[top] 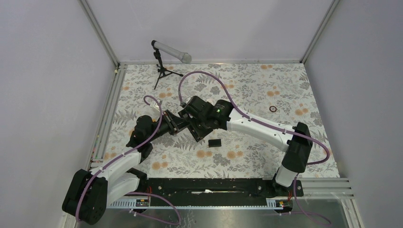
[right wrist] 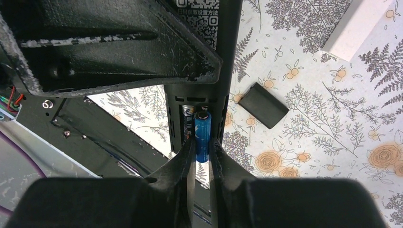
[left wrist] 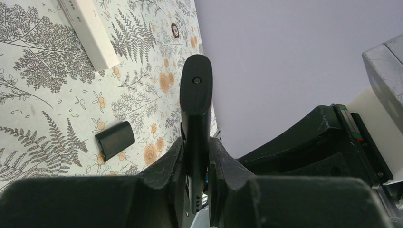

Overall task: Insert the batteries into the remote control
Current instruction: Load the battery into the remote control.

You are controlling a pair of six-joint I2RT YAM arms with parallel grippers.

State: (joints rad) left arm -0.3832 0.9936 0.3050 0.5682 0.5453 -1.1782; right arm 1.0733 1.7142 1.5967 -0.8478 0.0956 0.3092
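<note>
The flowered tabletop (top: 256,85) carries little of the job. The work is held above its middle, where the two arms meet.

There is one black remote control (left wrist: 196,109), clamped edge-on between the left fingers (left wrist: 166,166), which press on both its faces. Its open battery bay (right wrist: 217,114) is turned toward the right arm. One microphone (top: 172,51) on a small tripod stands at the far left, apart from the task. One white slab (left wrist: 88,28) lies flat on the tabletop; I cannot tell what it is.

One black battery cover (top: 215,142) lies on the tabletop just near and right of the held remote, so the opening step is done.

Two batteries show, both in the bay. A blue battery (right wrist: 203,135) lies lengthwise in it, and a second battery (right wrist: 187,114) with a printed wrap sits beside it, partly hidden. The right fingers (right wrist: 183,166) flank one end of the blue battery closely, and both seem to touch it. I cannot tell whether they are pinching it or are slack. No loose battery shows on the tabletop. One small dark ring (top: 273,109) lies toward the far right.

By my judgement the loading is nearly complete, with both places in the bay apparently filled. It is unclear whether the blue battery is pressed fully home. What seems left is to seat it, let go, and perhaps refit the cover.
</note>
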